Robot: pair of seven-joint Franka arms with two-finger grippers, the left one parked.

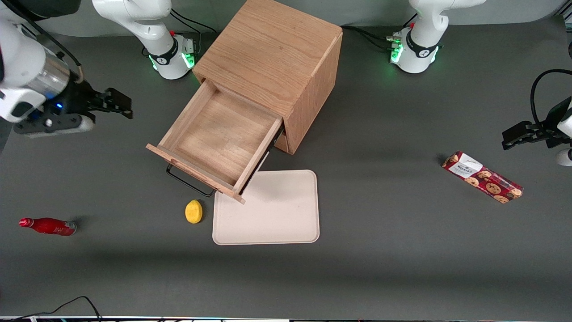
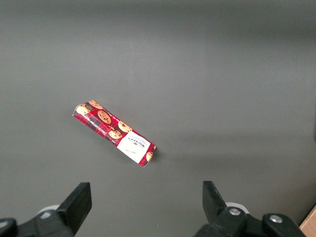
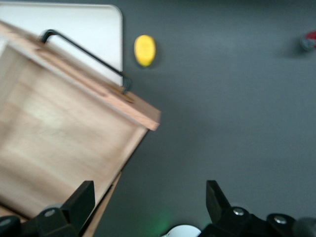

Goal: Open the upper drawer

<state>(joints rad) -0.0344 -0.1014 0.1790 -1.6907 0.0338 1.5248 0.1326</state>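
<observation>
The oak cabinet (image 1: 272, 58) stands at the middle of the table. Its upper drawer (image 1: 214, 138) is pulled far out and its tray is empty. The black bar handle (image 1: 187, 181) sits on the drawer front, facing the front camera. The lower drawer is hidden under the pulled-out tray. My right gripper (image 1: 120, 103) is open and empty, held above the table, apart from the drawer, toward the working arm's end. In the right wrist view the drawer (image 3: 59, 143) and its handle (image 3: 84, 49) show, with the gripper (image 3: 149, 196) beside the drawer's side wall, touching nothing.
A cream tray (image 1: 277, 214) lies in front of the drawer, partly under its front. A yellow lemon (image 1: 194, 211) lies beside it. A red bottle (image 1: 49, 226) lies toward the working arm's end. A cookie pack (image 1: 482, 177) lies toward the parked arm's end.
</observation>
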